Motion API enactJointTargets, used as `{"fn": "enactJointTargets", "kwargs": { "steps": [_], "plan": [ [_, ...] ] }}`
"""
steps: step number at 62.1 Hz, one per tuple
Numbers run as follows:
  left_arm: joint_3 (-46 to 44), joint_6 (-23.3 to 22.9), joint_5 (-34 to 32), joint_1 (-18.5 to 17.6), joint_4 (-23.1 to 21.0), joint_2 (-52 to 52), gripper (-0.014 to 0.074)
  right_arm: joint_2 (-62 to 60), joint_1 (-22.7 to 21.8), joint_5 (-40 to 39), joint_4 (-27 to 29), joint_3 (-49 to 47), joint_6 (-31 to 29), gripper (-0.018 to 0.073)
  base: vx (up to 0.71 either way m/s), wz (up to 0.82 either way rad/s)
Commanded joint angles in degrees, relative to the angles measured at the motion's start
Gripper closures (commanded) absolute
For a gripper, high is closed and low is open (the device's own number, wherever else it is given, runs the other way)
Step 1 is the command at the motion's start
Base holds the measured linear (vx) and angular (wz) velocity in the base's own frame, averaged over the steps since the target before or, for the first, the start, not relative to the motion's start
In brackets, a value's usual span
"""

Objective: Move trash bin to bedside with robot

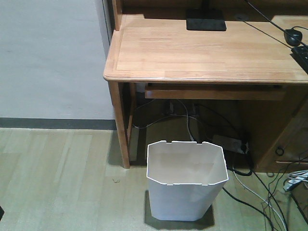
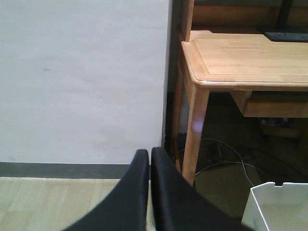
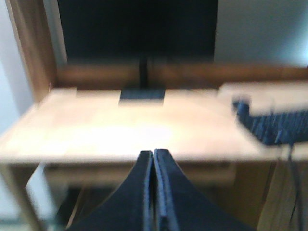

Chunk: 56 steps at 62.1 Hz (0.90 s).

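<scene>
Although the task names a bedside, no bed shows in any view. What shows is a plain pale wall with a dark skirting strip, above a floor of light wood-grain boards. Against that wall stands the wooden bench, light brown with a rounded edge and a pull-out tray under its top. It carries a flat black monitor base and a black mouse.

The trash bin stands upright on the floor just in front of the bench's knee space, near the left leg, probably kept there within reach of someone seated. It is white and thin-walled, tapers downward, has cut corners and small rim notches, and looks empty. I judge it light and springy, so its rim is the likely hold.

The left pincer has its smooth, curved black fingers drawn together on nothing. The right pincer is likewise closed and empty, facing the benchtop in a blurred view. Loose cables trail beside the bin and could snag it.
</scene>
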Motion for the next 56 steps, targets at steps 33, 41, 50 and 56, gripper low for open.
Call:
{"fn": "enactJointTargets", "kwargs": {
  "steps": [33,41,50,56],
  "plan": [
    [0.67,-0.56,-4.73,0.02,-0.18,-0.82,0.0602,16.3,-0.36,5.8,4.32,-2.45,-0.46,0.0508,0.0,0.0],
    [0.67,-0.56,-4.73,0.02,-0.18,-0.82,0.0602,18.94,-0.36,7.2,4.24,-2.7,-0.6,0.0377,0.0,0.0],
    [0.67,-0.56,-4.73,0.02,-0.18,-0.82,0.0602,20.83,-0.36,7.51,4.03,-2.77,-0.6,0.015,0.0,0.0],
    [0.67,-0.56,-4.73,0.02,-0.18,-0.82,0.0602,21.2,-0.36,7.09,4.03,-2.71,-0.6,0.0021,0.0,0.0]
  ]
}}
